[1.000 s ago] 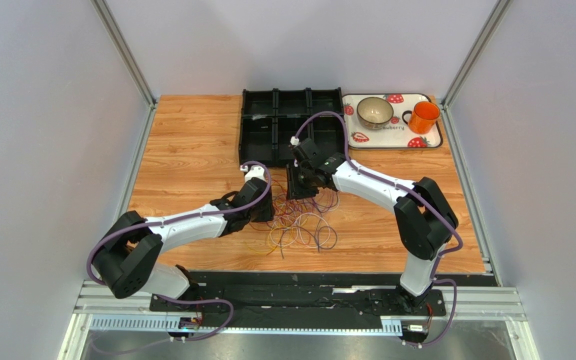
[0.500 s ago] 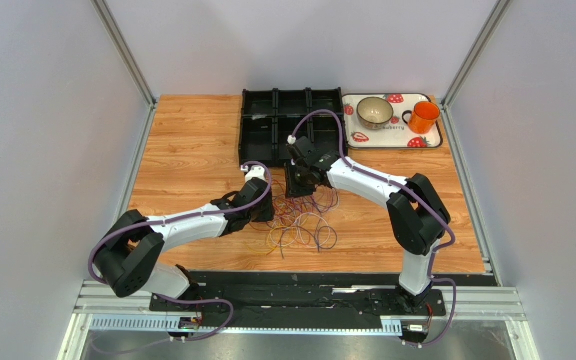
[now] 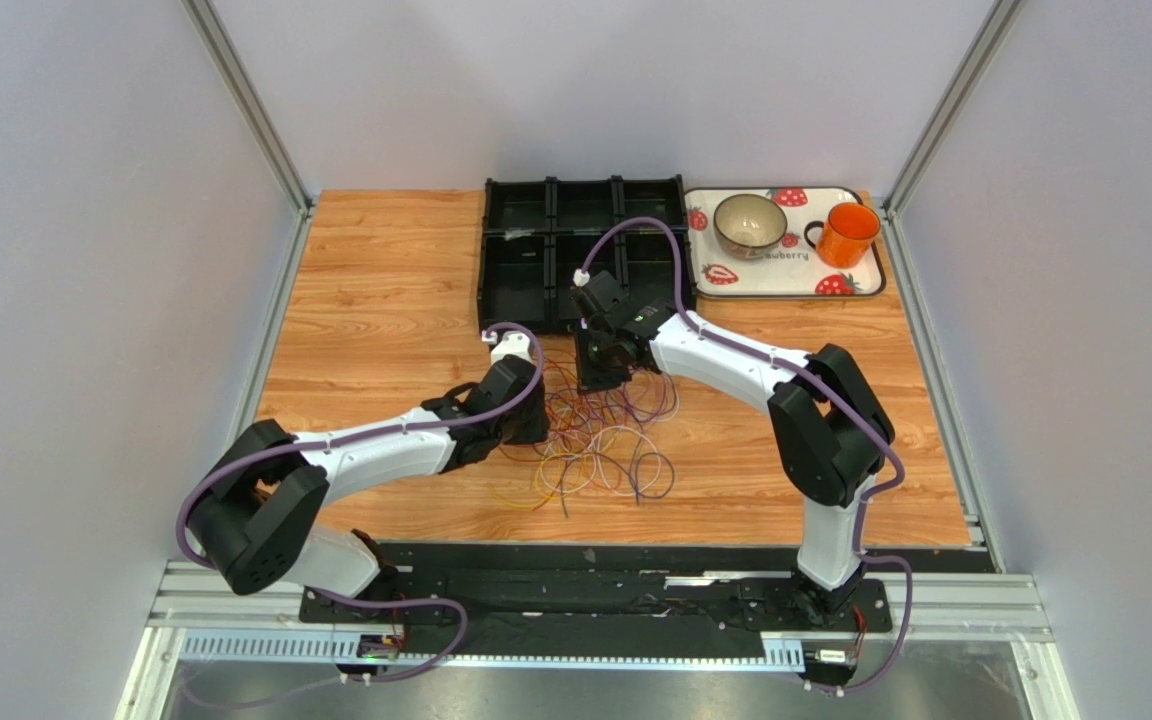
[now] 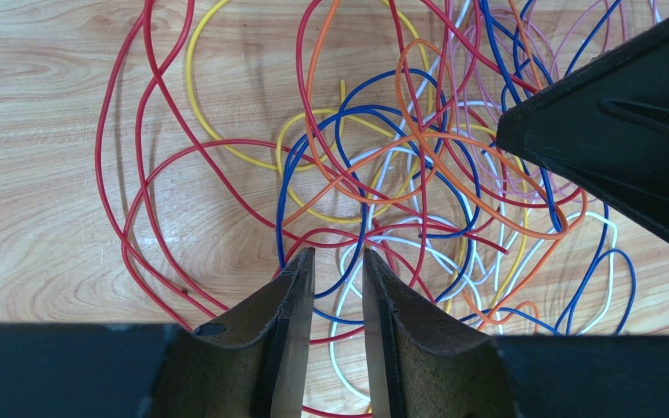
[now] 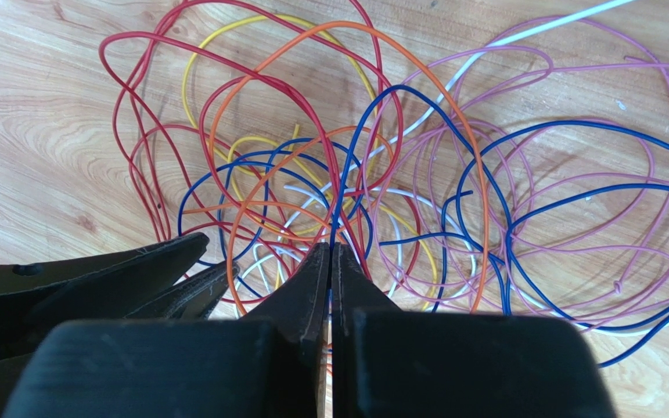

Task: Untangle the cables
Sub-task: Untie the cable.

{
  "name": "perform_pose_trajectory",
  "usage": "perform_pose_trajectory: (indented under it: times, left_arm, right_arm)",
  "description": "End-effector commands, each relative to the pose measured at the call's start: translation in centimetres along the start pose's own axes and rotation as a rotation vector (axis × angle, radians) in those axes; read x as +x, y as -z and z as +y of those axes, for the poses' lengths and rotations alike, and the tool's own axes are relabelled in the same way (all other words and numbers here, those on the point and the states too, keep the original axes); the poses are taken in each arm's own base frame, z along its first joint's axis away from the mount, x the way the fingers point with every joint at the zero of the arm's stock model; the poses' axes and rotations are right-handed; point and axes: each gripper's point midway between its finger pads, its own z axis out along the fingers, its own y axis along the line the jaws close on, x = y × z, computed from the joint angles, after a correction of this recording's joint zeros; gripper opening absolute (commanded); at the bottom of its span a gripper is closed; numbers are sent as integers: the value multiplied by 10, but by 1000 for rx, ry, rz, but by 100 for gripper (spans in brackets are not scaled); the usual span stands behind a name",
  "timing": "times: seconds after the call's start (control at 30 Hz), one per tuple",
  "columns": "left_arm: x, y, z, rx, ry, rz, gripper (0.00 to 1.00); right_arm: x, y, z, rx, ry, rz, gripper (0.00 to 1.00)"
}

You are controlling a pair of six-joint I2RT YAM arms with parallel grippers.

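Pale grey walls enclose a wooden tabletop (image 3: 372, 300), and a black divided bin (image 3: 537, 248) is set at its far edge. The cables (image 3: 605, 450) are heaped in one loose tangle on the bare wood just in front of the bin, on its near side. Red, orange, yellow, blue, white and pinkish-purple loops are laid over and through one another, none of them pulled free of the rest.

The left claw (image 4: 338, 261) is held low over the tangle's edge, in front of the bin's left part. Its two fingers are kept slightly apart with a narrow gap between them. Red, blue and white strands are seen through that gap, but nothing is visibly clamped.

The right claw (image 5: 330, 251) is lowered into the tangle on the side nearest the bin, with its fingers pressed tightly together. A red strand and a blue one run right up to the closed tips. Whether either strand is pinched between them cannot be told.

Just to the right of the bin a strawberry-patterned tray (image 3: 720, 279) is placed, and a bowl (image 3: 749, 224) and an orange mug (image 3: 847, 234) are carried on it.
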Motion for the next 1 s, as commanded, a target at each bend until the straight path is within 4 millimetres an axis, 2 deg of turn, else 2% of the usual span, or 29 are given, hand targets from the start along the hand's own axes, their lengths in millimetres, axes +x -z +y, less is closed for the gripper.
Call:
perform_pose_trajectory:
  times: [0.0, 0.03, 0.1, 0.13, 0.17, 0.27, 0.43, 0.53, 0.6, 0.77, 0.97]
  left_arm:
    - [-10, 3, -10, 31, 3, -14, 35]
    - [-13, 7, -15, 49, -15, -16, 35]
    - [-19, 19, -21, 71, -44, -33, 42]
    - [-29, 30, -28, 81, -69, -78, 46]
    - [-34, 36, -30, 84, -84, -97, 56]
    - [-50, 55, -33, 100, -113, -170, 69]
    - [-81, 83, -33, 123, -116, -309, 71]
    - [-93, 94, -42, 190, -181, -383, 70]
    - [-100, 95, -50, 224, -224, -427, 70]
    - [-103, 87, -73, 296, -284, -421, 68]
    - [-107, 73, -85, 315, -308, -427, 68]
  right_arm:
    - [-19, 21, 12, -23, 27, -51, 0]
    - [-30, 35, 19, -43, 33, -87, 0]
    - [-39, 53, 23, -48, 52, -114, 0]
    - [-45, 66, 28, -63, 59, -139, 0]
    - [-52, 79, 31, -70, 69, -158, 0]
    - [-63, 108, 39, -98, 82, -209, 0]
    - [-67, 137, 47, -144, 86, -250, 0]
    - [-66, 149, 51, -170, 85, -263, 0]
    - [-66, 160, 52, -181, 86, -279, 0]
    - [-69, 180, 53, -201, 91, -323, 0]
    - [-71, 200, 52, -202, 97, -365, 0]
